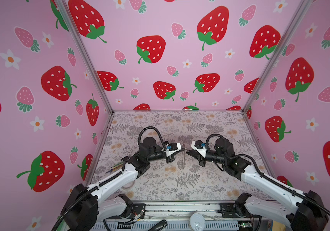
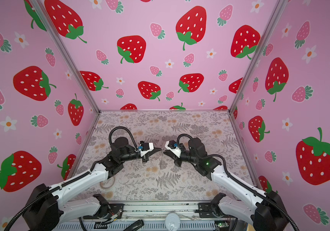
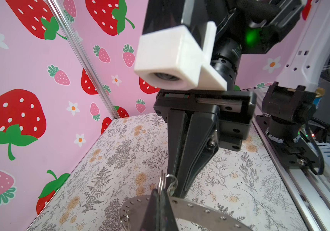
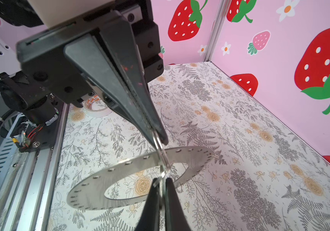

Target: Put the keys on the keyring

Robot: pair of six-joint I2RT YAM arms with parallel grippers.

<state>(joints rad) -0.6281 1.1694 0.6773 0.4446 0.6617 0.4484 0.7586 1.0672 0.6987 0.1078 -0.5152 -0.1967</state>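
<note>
1. At mid-frame in both top views, the left gripper [image 1: 182,149] and right gripper [image 1: 188,151] are seen tip to tip above the table [image 1: 180,188], clear of its surface.
2. The keyring [image 4: 120,172] is found low and centre in the right wrist view. It is held off the table, and in a top view it shows edge-on as a thin line [image 2: 160,160].
3. The left fingers [image 3: 152,210] are pressed together on the keyring's rim, at bottom centre of the left wrist view. The grip is judged to steady the band so that 1 rim hole is offered to the other arm.
4. The right fingers [image 4: 172,204] are clamped on the key [image 4: 161,177], a small silvery piece at bottom centre of the right wrist view, just beside the left tips. Contact with the band cannot be told.
5. The threading step is judged to be in hand. Fine alignment is called for, and a slip of the key is the likely fault.
6. 1 small wire loop [image 4: 213,157] is noted on the rim at right. A tape ring [image 4: 96,109] lies on the table at lower left, well apart from the work.
</note>
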